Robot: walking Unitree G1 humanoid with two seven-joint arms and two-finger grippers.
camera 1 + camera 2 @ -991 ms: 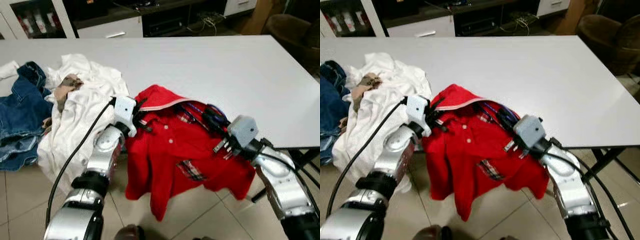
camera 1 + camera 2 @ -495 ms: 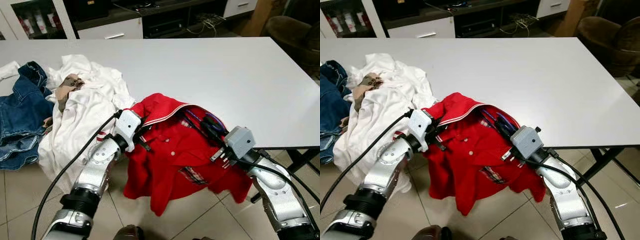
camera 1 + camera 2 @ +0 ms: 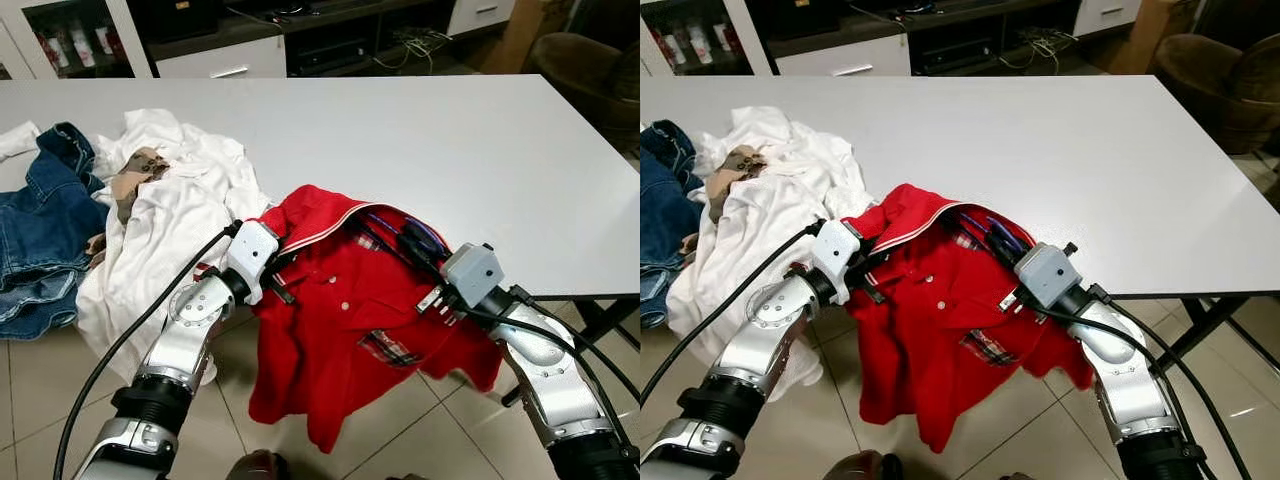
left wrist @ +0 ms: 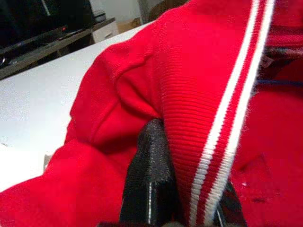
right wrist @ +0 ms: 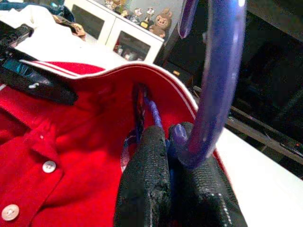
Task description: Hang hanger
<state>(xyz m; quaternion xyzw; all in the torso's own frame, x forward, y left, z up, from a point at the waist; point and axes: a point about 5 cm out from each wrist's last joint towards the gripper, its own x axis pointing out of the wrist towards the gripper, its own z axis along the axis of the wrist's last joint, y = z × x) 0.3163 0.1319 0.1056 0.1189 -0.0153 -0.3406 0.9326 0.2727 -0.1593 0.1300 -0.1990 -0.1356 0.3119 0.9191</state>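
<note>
At the near edge of the white table point(image 3: 480, 140), I hold a red shirt with a hanger inside it.

My blue hanger point(image 5: 215, 80) sits in the neck of the red polo shirt point(image 3: 340, 330); my right gripper point(image 5: 177, 161) has its fingers squeezed tight on the hook's stem; my left gripper point(image 4: 177, 189) pinches the striped collar point(image 4: 232, 123); the shirt droops off the table edge toward the floor; to do this well, I think I should keep both grips firm and lift evenly so the shirt stays on the hanger's shoulders; beside it lie white clothes point(image 3: 160, 230) and blue jeans point(image 3: 35, 220); I can read no words or labels anywhere.
</note>
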